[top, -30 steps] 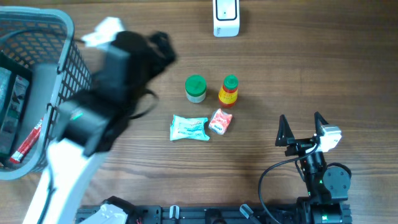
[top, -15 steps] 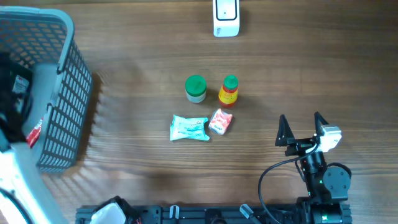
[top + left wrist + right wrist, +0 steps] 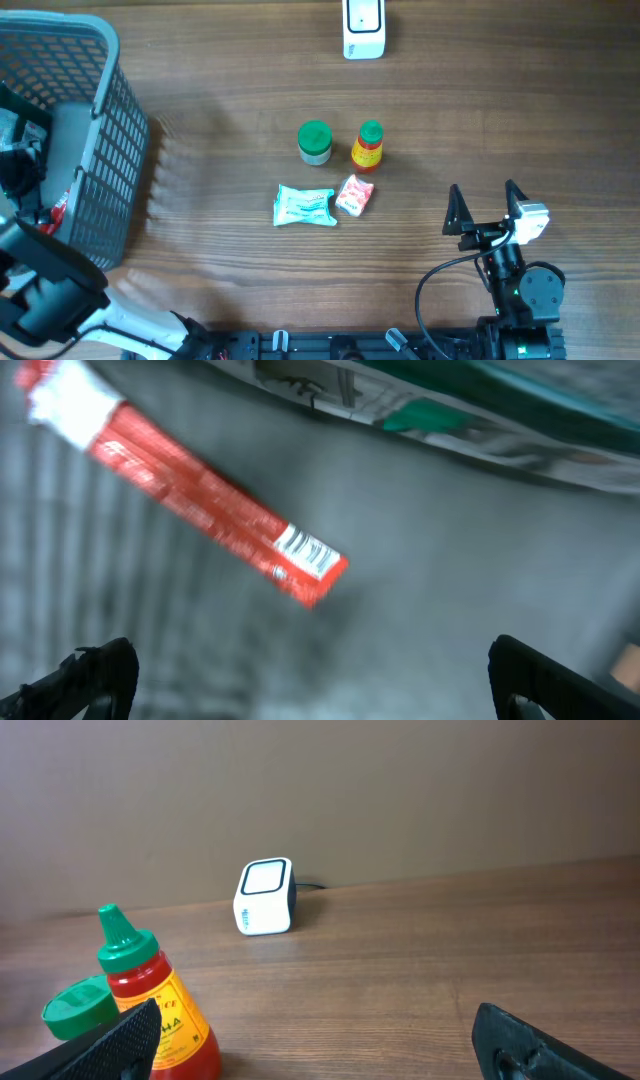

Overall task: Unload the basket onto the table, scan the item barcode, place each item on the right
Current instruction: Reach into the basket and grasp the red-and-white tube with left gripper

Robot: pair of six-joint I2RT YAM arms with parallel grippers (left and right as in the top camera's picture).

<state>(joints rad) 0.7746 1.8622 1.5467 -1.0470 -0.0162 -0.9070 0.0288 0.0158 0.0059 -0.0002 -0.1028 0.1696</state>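
Fingers of my right pincer (image 3: 484,192) stand wide apart in the overhead view, holding nothing, raised above the tabletop (image 3: 230,90) at about 4 o'clock from the goods. Mid-table are a green-lidded jar (image 3: 314,142), a red sauce bottle (image 3: 368,146) just beside it at its 3 o'clock, a teal packet (image 3: 304,206), and a small red-and-white packet (image 3: 354,195) just beside that. The white scanner (image 3: 362,28) stands at 12 o'clock by the far edge. My left arm (image 3: 50,290) reaches into the grey basket (image 3: 110,130) at 9 o'clock; its tip is too blurred to read from above.

Left wrist view: my left pincer (image 3: 315,680) is spread fully, tips at 7 and 5 o'clock, gripping nothing. Clear of both tips, a red box (image 3: 190,495) lies slanted on the basket floor, its barcode (image 3: 308,553) facing up. A green-printed package (image 3: 450,400) lies at 12 o'clock.

Right wrist view: the right pincer (image 3: 320,1045) gapes empty. The bottle (image 3: 150,990) and jar (image 3: 75,1005) stand at 8 o'clock, the scanner (image 3: 265,896) at 11, well apart.
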